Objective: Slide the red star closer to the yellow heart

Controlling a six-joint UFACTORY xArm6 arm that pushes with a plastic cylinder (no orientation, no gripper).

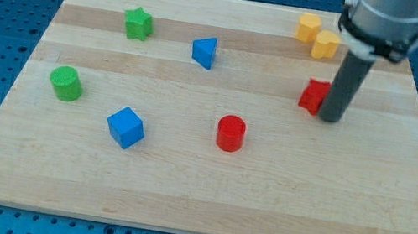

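Note:
The red star (pixel 312 95) lies at the board's upper right, partly hidden by my rod. My tip (pixel 330 118) sits right against the star's right side, at its lower edge. Two yellow blocks lie close together above the star: one (pixel 326 45) right of and below the other (pixel 309 27). The lower right one of them is the heart. The nearer yellow block is about a block's width above the star.
A green star (pixel 138 23) and a blue triangle (pixel 204 52) lie at the upper left. A green cylinder (pixel 66 83) and a blue cube (pixel 125 127) lie at the left. A red cylinder (pixel 230 132) sits mid-board. The wooden board (pixel 363 211) rests on a blue perforated table.

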